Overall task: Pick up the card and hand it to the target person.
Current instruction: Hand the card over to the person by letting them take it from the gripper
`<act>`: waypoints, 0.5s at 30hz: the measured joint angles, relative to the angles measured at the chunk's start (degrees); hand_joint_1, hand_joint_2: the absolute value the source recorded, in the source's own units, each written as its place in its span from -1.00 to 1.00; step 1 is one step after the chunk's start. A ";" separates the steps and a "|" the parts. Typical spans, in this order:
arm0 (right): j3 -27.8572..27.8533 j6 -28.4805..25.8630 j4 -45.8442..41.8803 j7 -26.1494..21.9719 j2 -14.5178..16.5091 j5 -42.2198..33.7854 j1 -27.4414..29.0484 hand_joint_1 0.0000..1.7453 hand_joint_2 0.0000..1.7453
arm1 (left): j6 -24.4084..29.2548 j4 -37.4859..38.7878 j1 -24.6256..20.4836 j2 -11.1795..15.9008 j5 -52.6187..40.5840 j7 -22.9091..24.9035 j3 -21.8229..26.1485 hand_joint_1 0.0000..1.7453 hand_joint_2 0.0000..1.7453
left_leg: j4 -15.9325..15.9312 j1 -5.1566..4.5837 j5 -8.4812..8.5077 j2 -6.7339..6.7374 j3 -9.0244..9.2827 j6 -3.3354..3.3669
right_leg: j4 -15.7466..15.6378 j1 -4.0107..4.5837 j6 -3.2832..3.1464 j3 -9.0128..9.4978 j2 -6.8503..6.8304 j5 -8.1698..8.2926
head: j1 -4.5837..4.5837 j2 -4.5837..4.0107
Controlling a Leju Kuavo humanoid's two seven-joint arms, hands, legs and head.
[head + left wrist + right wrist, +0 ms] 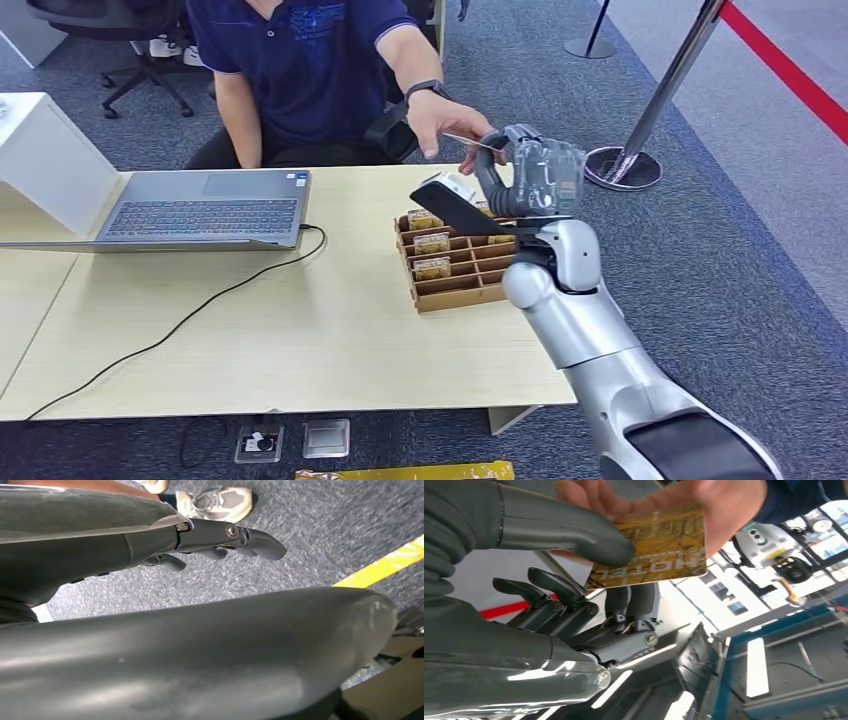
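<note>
Right robot hand [535, 178], centre-right of head view, pinches the card [651, 550] at the person's hand [445, 122], which already grips it; best hold steady, loosen the thumb only once they pull.

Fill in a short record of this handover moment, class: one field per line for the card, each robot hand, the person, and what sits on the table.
card: golden card printed HOTEL, raised above the table's right end
right hand: right hand lifted, thumb pressing on the card, fingers under it
person: seated behind the table, person's hand gripping the card's far edge
left hand: left hand hanging over carpet, holding nothing, fingers apart
table: wooden table with open laptop, black cable, brown divided tray holding more cards
handover: both hold the card; not yet released
</note>
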 joint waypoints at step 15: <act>-1.34 -2.97 14.65 -0.94 6.80 8.76 -5.96 -0.87 1.00 | 0.81 0.15 0.32 -0.17 -0.08 1.06 0.01 -1.00 -1.00 | 0.00 0.00 0.00 -0.01 -0.09 -0.01 | -0.01 0.00 0.00 -0.08 -0.01 0.00 | -0.01 0.01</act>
